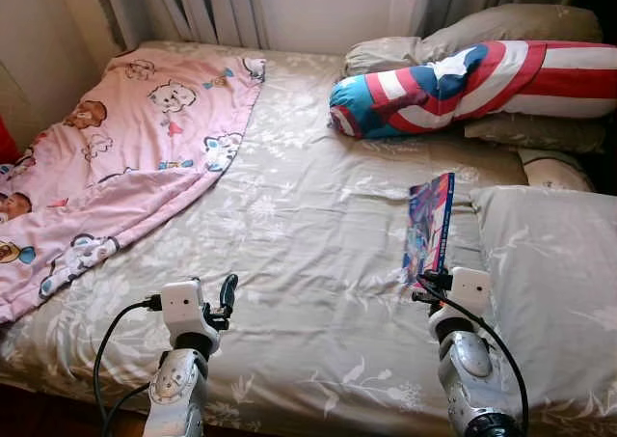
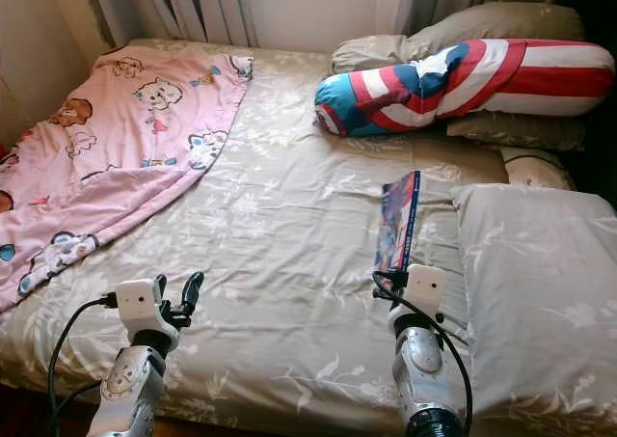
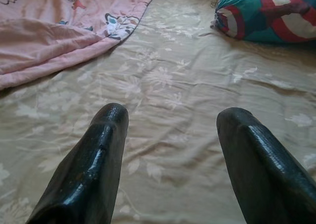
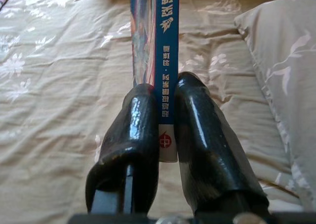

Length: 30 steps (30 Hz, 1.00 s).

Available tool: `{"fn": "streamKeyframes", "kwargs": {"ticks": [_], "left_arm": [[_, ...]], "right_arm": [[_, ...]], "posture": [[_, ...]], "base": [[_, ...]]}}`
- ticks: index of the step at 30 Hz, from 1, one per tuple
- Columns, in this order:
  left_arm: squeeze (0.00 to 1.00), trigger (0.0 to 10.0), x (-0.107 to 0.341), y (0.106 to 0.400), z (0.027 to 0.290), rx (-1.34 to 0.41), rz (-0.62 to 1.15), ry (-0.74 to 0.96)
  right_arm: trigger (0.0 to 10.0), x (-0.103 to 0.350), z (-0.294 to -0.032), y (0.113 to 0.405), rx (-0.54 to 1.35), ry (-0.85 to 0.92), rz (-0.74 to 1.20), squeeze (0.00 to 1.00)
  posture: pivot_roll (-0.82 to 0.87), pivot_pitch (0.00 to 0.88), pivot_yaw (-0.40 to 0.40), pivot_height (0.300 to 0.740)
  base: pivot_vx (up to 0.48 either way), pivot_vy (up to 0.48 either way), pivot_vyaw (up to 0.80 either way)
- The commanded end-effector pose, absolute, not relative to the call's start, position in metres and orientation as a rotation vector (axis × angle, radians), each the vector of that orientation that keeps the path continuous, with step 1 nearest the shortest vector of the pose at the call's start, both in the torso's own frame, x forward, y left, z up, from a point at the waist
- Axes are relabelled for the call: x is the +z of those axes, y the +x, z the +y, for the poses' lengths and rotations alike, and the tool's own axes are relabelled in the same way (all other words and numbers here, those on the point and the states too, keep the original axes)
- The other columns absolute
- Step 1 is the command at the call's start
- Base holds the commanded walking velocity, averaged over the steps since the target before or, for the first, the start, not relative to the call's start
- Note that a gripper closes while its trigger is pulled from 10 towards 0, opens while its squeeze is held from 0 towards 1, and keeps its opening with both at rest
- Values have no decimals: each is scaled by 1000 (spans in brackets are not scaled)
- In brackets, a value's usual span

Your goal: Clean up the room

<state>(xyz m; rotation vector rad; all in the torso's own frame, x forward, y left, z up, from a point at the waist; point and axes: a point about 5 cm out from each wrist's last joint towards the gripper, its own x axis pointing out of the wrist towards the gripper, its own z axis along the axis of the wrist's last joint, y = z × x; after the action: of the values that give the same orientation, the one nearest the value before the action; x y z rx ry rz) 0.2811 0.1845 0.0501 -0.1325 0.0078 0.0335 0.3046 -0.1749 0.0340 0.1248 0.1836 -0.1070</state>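
1. Right hand (image 4: pixel 165 130): clamped on the lower end of a thin book (image 1: pixel 430 227). In the right wrist view both black fingers (image 4: pixel 132 135) press on the book's two faces, with the blue spine between them. The book stands on edge, lifted clear of the bed (image 1: pixel 308 263), just beside the grey pillow (image 1: pixel 554 283) on the robot's right.

2. Left hand (image 1: pixel 224 299): released. The left wrist view shows its two fingers (image 3: pixel 94 159) spread wide with bare sheet between them; nothing is held. The hand hovers low over the near part of the bed, well apart from the book.

3. Work done, judged from the present layout: the book is off the sheet and under control. Pick-up of this item appears complete.

4. Work left, judged likewise:
   - The book has not yet been put anywhere; no shelf or other storage place is visible, so the destination cannot be stated.
   - The pink cartoon blanket (image 1: pixel 106 157) lies crumpled and unfolded across the far left part of the bed, one edge turned back.
   - The striped bolster (image 1: pixel 463 85) lies across the head of the bed in front of a beige pillow (image 1: pixel 501 22), at an angle.
   - The grey pillow lies lower down on the right side, away from the head.

5. Estimate: the task is at an early stage; one item is in hand and the bedding is still unsorted.
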Motion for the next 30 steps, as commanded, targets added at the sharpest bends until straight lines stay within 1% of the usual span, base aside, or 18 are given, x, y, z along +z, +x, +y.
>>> {"fn": "streamKeyframes", "kwargs": {"ticks": [1,14,18,22,30], "left_arm": [[0,10000,48,277,187,40,20,-135],[0,10000,47,276,188,37,24,-130],[0,10000,47,276,188,36,26,-128],[0,10000,47,276,188,37,27,-125],[0,10000,48,276,190,38,27,-120]], "right_arm": [[10000,35,-174,305,-103,121,176,0],[10000,32,-174,306,-105,115,193,0],[10000,30,-173,307,-95,112,225,0],[10000,29,-169,308,-64,119,236,0],[10000,29,-169,311,-54,130,254,0]], "posture": [[29,158,-15,667],[34,163,-11,667],[35,164,-10,667],[39,164,-6,648],[46,167,-1,648]], "base": [[0,0,0],[0,0,0],[0,0,0],[0,0,0],[0,0,0]]}}
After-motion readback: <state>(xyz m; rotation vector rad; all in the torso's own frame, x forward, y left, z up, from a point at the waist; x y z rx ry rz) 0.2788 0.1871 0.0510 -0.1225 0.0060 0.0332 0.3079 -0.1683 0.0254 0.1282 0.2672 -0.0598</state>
